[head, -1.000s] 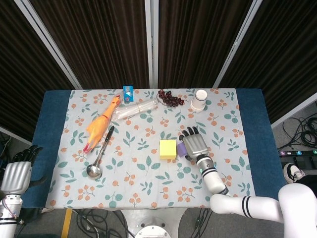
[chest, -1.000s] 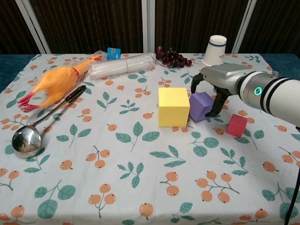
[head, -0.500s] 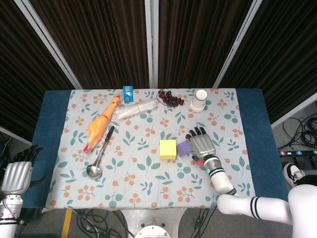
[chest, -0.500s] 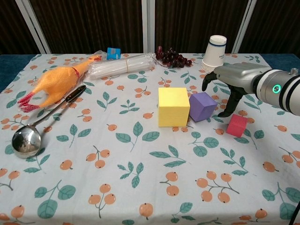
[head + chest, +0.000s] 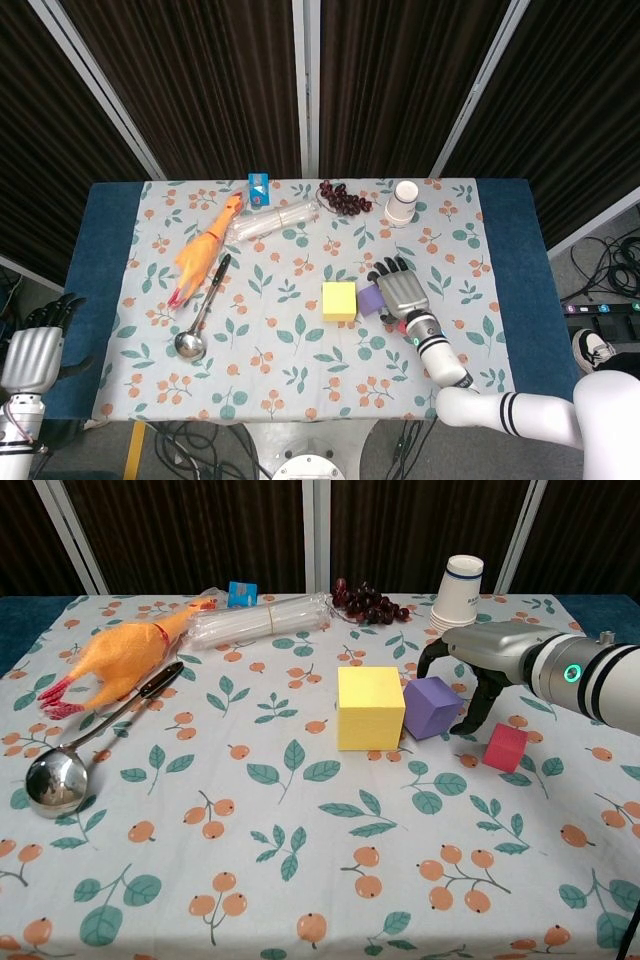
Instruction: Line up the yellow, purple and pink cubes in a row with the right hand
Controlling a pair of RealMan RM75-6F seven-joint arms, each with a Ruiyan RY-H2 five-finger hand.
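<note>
A large yellow cube stands mid-table. The smaller purple cube sits against its right side, turned a little. Further right and nearer the front lies the small pink cube, apart from both; in the head view my right arm partly hides it. My right hand hovers over the purple cube's right side, fingers spread and arched down, holding nothing. One fingertip reaches down between the purple and pink cubes. My left hand hangs off the table's left edge, empty, fingers apart.
A rubber chicken and a metal spoon lie at the left. A clear tube bundle, a small blue box, dark grapes and stacked paper cups line the back. The floral cloth covers the table.
My right hand, which had drawn off to the right half a second ago, has come back left over the purple cube. The three cubes have stayed put.
</note>
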